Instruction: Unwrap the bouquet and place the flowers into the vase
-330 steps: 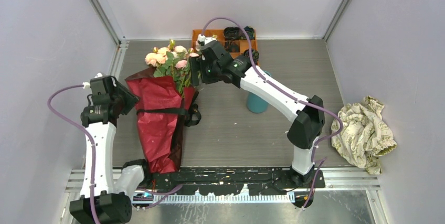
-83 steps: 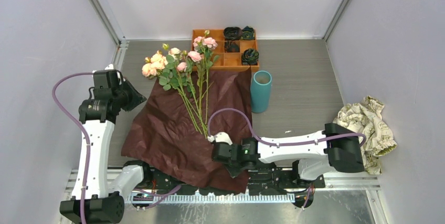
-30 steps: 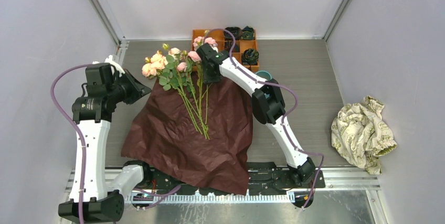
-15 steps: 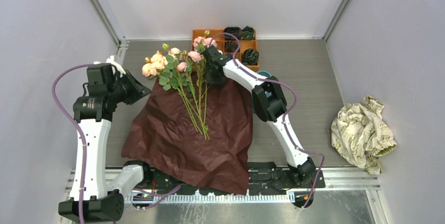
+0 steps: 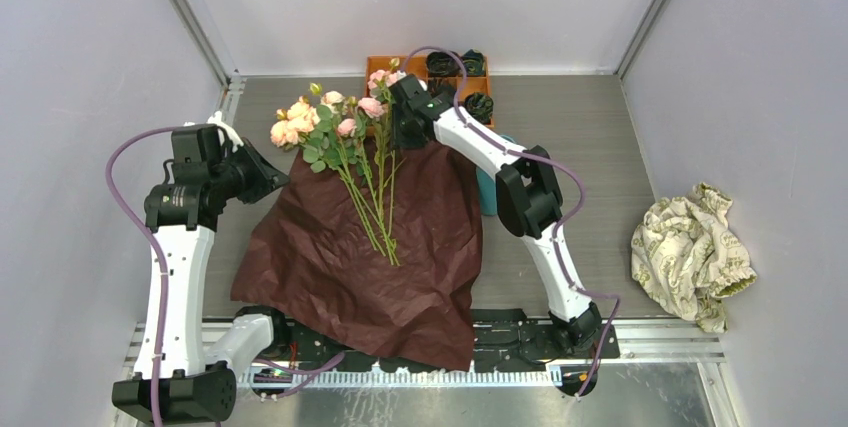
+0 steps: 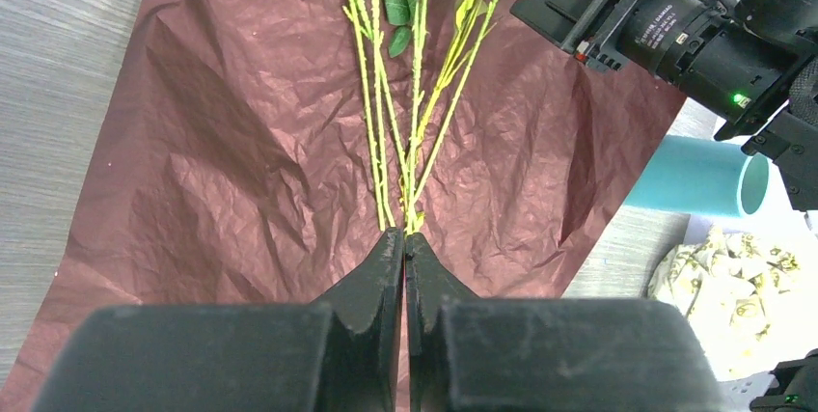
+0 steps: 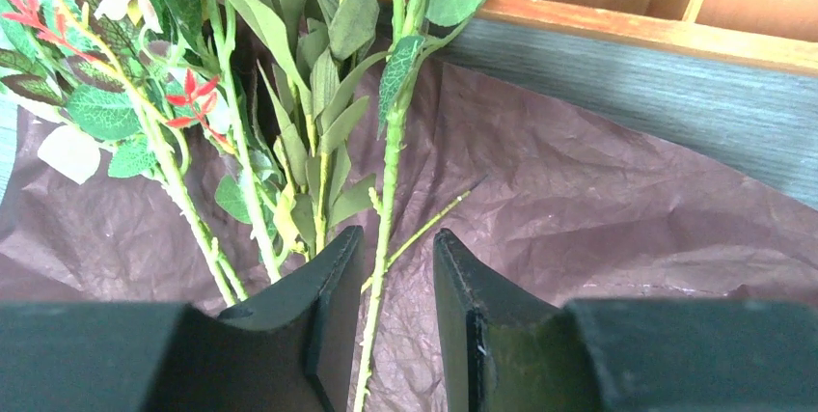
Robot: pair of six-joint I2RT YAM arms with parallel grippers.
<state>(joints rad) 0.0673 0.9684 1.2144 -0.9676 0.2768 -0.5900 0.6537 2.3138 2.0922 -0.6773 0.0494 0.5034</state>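
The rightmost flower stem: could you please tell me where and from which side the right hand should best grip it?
Grip the bare stem just below its leaves, coming straight down from above. It lies flat on the wrapping paper, and the open right hand straddles it there, so closing across it should probably pinch it cleanly.

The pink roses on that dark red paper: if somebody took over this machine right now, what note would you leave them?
Left gripper: shut, empty, near the paper's far-left corner.
Right gripper: open, jaws astride one green stem, not yet closed.
Pink, peach and cream artificial roses: lying loose on the spread maroon wrapping paper.
Teal cylinder vase: beside the paper's right edge, no flowers in it.
Done: unwrapping. Left: grip stems, put all flowers into the vase.
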